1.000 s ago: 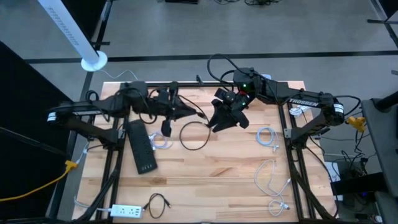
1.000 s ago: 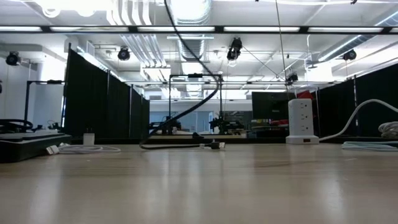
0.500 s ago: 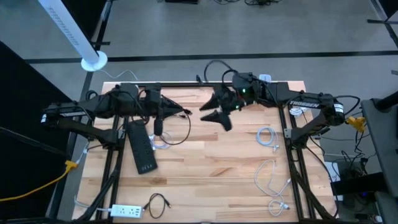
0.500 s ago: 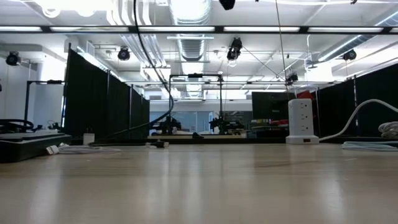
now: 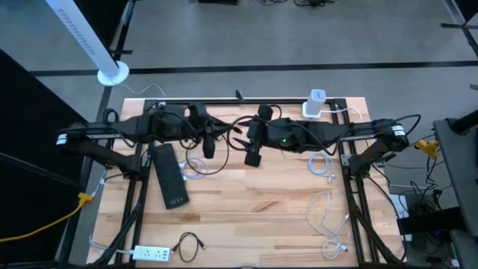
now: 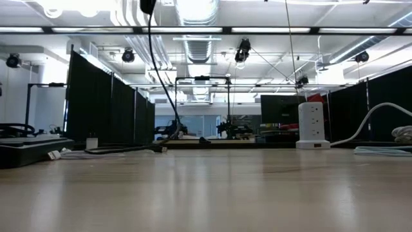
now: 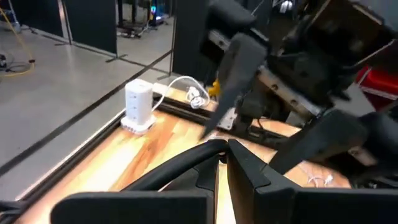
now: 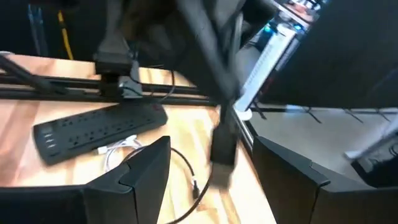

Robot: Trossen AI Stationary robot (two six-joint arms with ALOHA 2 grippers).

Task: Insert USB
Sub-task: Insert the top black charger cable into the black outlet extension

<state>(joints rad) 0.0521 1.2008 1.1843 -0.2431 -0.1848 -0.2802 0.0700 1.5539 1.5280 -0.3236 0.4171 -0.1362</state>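
- High view is showing the 2 grippers meeting over the far middle of the table, with the USB cable (image 7: 177, 163) running between them.
- Left gripper (image 5: 210, 147) is pinching that black cable with its jaws fully closed; the cable is leaving the jaws and drooping to the tabletop.
- A dark oblong piece (image 8: 222, 144), probably the plug end, is hanging straight ahead of the right jaws, centred in their gap, its long axis roughly upright. It is too blurred to be sure.
- Right gripper (image 5: 253, 155) is standing with its jaws moderately wide and gripping nothing, just beside the left jaws.
- Judging by this, the right arm is the nearer one for taking the plug, closing across its long axis.
- White power tower (image 5: 315, 102) is standing behind the right jaws, well apart; the black power strip (image 5: 170, 175) is lying on the table, well apart from the left jaws.
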